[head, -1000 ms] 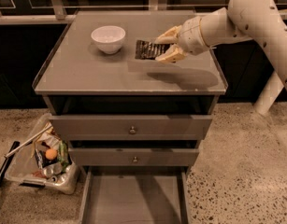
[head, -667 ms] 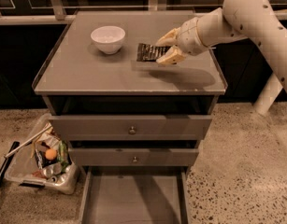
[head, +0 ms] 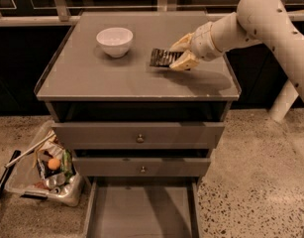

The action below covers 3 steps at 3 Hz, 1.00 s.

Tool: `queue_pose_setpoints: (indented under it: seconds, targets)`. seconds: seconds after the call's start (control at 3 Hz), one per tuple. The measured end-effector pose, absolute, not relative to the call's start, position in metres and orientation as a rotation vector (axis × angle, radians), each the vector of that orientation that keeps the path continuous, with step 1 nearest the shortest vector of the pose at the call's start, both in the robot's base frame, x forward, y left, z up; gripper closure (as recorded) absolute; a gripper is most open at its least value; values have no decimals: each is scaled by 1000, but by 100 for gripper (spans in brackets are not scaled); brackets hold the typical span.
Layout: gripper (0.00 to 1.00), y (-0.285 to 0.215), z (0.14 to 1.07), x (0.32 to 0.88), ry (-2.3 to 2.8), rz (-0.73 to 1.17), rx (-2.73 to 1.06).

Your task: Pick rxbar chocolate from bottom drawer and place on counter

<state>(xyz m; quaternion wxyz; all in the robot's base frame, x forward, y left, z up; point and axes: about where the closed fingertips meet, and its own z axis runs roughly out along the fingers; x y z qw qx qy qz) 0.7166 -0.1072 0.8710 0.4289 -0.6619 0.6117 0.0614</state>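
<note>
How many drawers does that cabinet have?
3: upper drawer and middle drawer shut, bottom drawer pulled open. The gripper holds the bar over the counter.

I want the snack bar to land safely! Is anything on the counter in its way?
Nothing visible is. The gripper, shut on the rxbar chocolate, holds it low over a bare patch of the counter. The white bowl stands apart, off to the side.

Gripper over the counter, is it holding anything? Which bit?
Yes. The gripper, over the counter, holds the rxbar by its right-hand end.
</note>
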Motion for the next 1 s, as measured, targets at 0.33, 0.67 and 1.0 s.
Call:
queue_pose_setpoints:
  seconds: [0.33,0.67,1.0]
  targets:
    - [83,-107,871,717,1528,154,-1651]
    - [60,-107,871,717,1528,154,-1651]
    - [37,-107,871,717,1528,154,-1651]
